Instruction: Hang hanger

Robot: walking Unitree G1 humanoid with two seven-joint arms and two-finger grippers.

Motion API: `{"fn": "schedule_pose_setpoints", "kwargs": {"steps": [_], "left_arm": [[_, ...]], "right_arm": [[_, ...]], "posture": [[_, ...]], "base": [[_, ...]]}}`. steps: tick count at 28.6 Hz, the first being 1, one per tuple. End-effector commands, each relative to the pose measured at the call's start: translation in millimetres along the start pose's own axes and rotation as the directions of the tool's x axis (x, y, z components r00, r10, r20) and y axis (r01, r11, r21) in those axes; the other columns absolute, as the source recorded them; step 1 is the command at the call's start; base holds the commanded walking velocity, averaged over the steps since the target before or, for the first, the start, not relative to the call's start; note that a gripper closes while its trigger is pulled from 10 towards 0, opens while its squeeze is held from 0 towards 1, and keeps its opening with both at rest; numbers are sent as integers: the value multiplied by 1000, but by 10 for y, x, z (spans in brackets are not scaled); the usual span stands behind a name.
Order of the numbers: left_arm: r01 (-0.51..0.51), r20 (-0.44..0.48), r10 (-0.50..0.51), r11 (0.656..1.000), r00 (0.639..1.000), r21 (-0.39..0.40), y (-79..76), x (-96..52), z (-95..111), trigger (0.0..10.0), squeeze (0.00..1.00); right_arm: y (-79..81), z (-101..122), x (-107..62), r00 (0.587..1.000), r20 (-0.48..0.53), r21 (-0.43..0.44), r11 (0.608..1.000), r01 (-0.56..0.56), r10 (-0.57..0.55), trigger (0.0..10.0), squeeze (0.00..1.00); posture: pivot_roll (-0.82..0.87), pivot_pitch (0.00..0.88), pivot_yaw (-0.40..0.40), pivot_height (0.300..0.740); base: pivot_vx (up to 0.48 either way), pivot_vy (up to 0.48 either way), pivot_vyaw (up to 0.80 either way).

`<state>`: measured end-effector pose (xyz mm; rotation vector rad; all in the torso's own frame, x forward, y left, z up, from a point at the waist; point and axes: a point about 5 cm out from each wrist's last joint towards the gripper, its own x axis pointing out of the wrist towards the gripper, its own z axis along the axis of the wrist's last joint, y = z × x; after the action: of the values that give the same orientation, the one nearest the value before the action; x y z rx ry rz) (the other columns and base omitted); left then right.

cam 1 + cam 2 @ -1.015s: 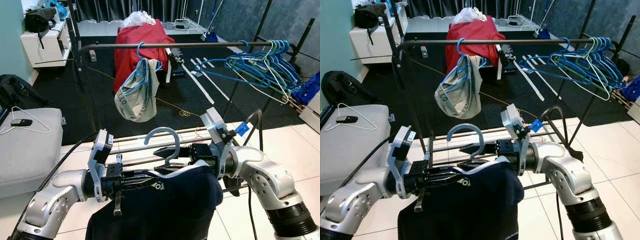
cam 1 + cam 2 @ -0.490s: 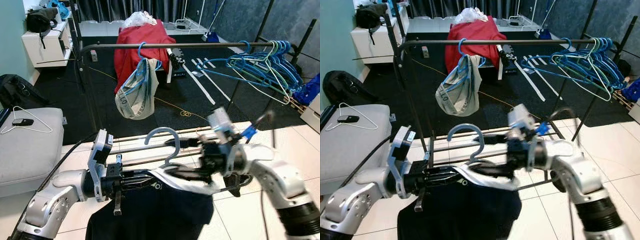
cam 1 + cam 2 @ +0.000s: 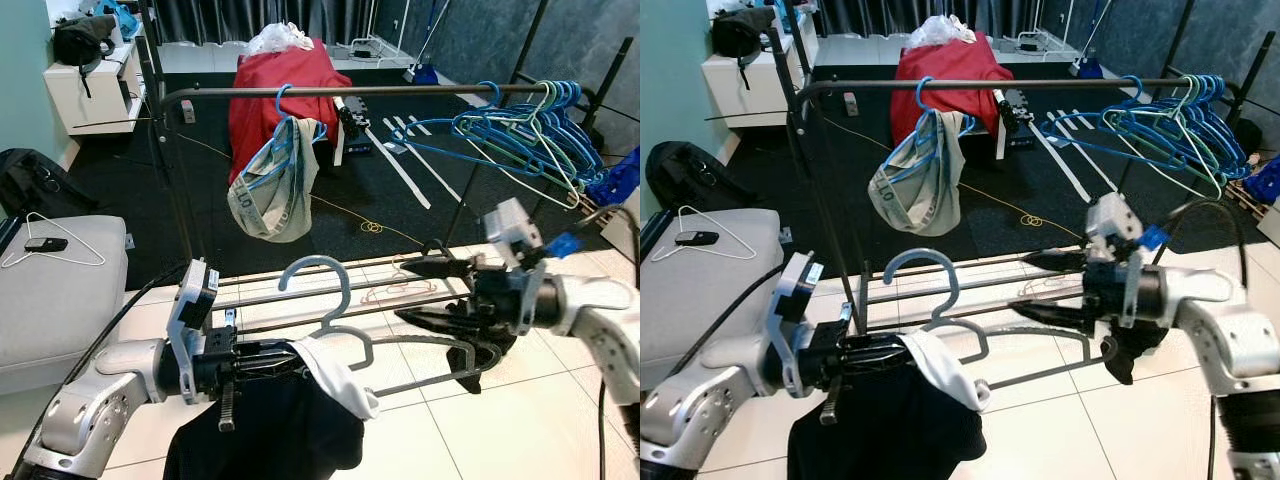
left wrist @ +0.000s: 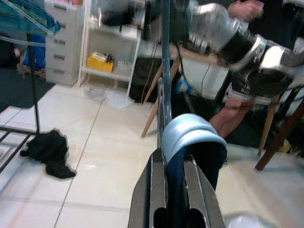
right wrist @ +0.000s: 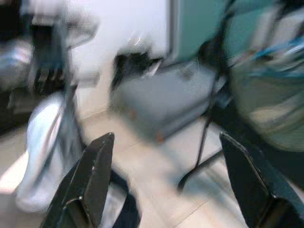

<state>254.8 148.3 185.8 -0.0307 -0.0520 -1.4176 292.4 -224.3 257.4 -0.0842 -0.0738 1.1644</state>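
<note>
One gripper, your left gripper, is clamped on the hanger low in frame, hook upward, rail above it at upper centre; your right gripper gapes empty alongside.

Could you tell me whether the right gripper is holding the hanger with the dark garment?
No, the right gripper is open and apart from the hanger, which the left gripper holds.

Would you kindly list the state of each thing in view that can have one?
Left claw: shut on the hanger.
Right claw: open, holding nothing.
Hanger: held upright, not on the rail.
Navy garment: draped on the hanger.
Clothes rail: carrying blue hangers.
</note>
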Motion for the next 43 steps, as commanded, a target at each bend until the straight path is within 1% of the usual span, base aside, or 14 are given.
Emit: {"fn": "schedule_pose_setpoints", "kwargs": {"steps": [1,7,10,12,13,17,21,25,26,28,29,33,41,43], "left_arm": [[-9,-41,11,999,999,31,22,-31,-5,0,0],[-162,-165,185,976,969,143,223,-131,-61,0,0],[-211,-166,239,963,957,170,285,-167,-48,0,0],[-293,-145,326,933,934,211,395,-247,18,0,0],[-293,-145,326,933,934,211,395,-247,18,0,0],[-376,-56,397,899,916,224,506,-476,243,0,0],[-377,-39,395,898,918,229,512,-585,318,0,0],[-374,-7,386,899,923,225,523,-596,354,0,0],[-350,27,353,912,935,213,511,-554,381,0,0],[-350,27,353,912,935,213,511,-554,381,0,0],[-254,61,247,949,967,189,444,-424,406,0,0],[-150,21,149,966,989,211,384,-286,368,0,0],[-97,26,94,966,995,238,385,-157,417,0,0],[-76,42,68,969,997,236,379,-138,473,0,0]], "right_arm": [[-39,137,-61,987,158,53,998,33,-41,10000,0],[-121,308,40,894,378,18,967,253,-241,10000,0],[-257,253,64,818,372,-41,873,487,-439,10000,0],[-441,-35,-61,660,285,3,689,725,-695,10000,0],[-441,-35,-61,660,285,3,689,725,-695,10000,0],[-439,-423,-430,363,244,125,401,908,-899,10000,0],[-313,-767,-584,303,144,157,324,933,-942,10000,0],[-183,-1112,-505,393,0,130,390,912,-919,10000,0],[-46,-1341,-367,513,-85,102,505,857,-854,10000,0],[-46,-1341,-367,513,-85,102,505,857,-854,10000,0],[312,-1722,-49,757,-236,60,768,637,-609,10000,0],[649,-1995,199,876,-370,22,940,341,-309,10000,0],[684,-2128,415,884,-402,74,953,292,-240,10000,0],[630,-2076,519,879,-398,-114,965,236,-262,10000,0]], "posture": [[-101,84,-30,740],[-98,80,-22,740],[-98,80,-22,740],[-94,82,-22,740],[-94,82,-22,740],[-81,88,-25,740],[-85,92,-18,740],[-92,94,-12,740],[-91,95,-12,740],[-91,95,-12,740],[-93,95,-7,740],[-88,98,-6,740],[-82,98,-5,740],[-79,99,-5,740]], "base": [[0,0,0],[0,0,0],[0,0,0],[0,0,0],[0,0,0],[0,0,0],[0,0,0],[0,0,0],[0,0,0],[0,0,0],[0,0,0],[0,0,0],[0,0,0],[0,0,0]]}}
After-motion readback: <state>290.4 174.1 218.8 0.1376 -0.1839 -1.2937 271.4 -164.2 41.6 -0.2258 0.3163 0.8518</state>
